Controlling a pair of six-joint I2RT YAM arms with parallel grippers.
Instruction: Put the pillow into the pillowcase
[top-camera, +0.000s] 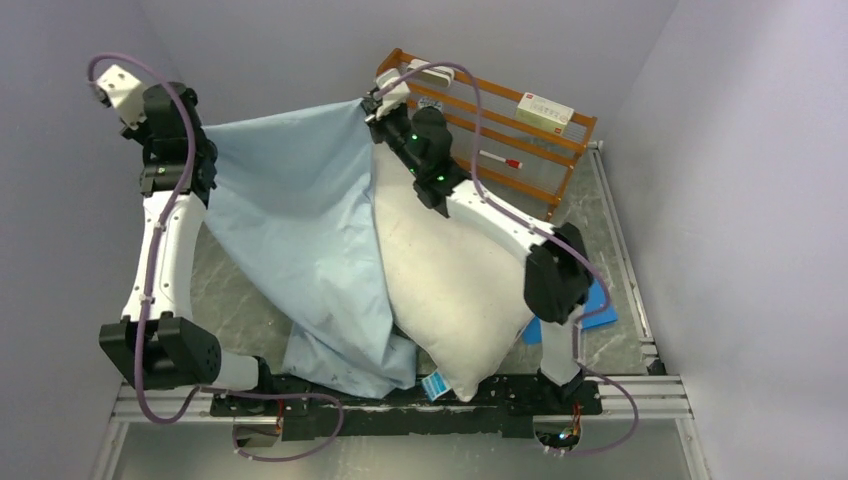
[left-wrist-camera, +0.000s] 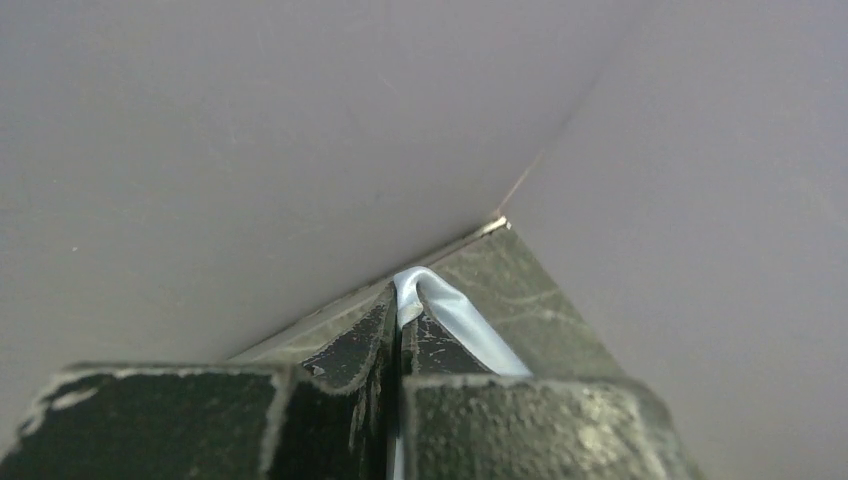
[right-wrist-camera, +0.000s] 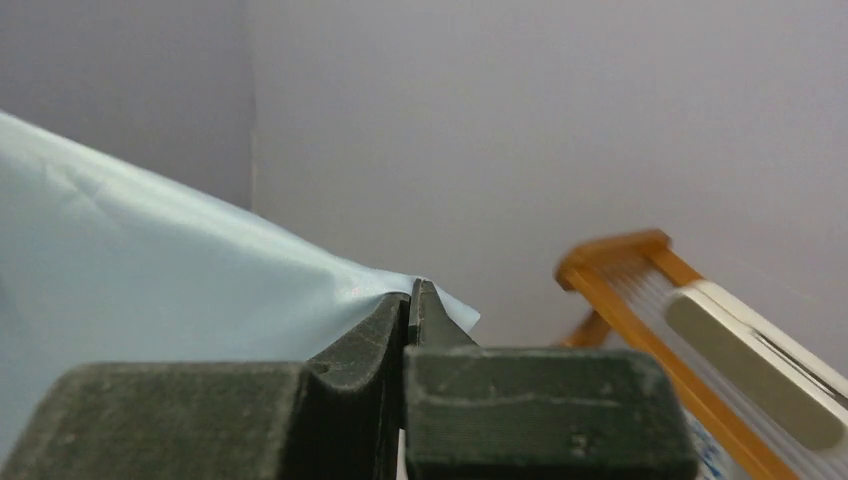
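The pale light-blue pillowcase (top-camera: 300, 230) hangs stretched between my two raised grippers. My left gripper (top-camera: 208, 135) is shut on its far left corner; the pinched blue fold (left-wrist-camera: 440, 310) shows between the fingertips in the left wrist view. My right gripper (top-camera: 372, 105) is shut on the far right corner, where blue cloth (right-wrist-camera: 200, 270) spreads left of the closed jaws. The off-white pillow (top-camera: 450, 280) lies slanted beside and partly under the pillowcase's right edge, under my right arm. Its blue-and-white tag (top-camera: 435, 386) is at the near end.
An orange wooden rack (top-camera: 520, 140) stands at the back right and holds a white box (top-camera: 545, 110) and a marker (top-camera: 500, 160). A small bright-blue sheet (top-camera: 600, 305) lies under my right arm's elbow. Grey walls close in on three sides.
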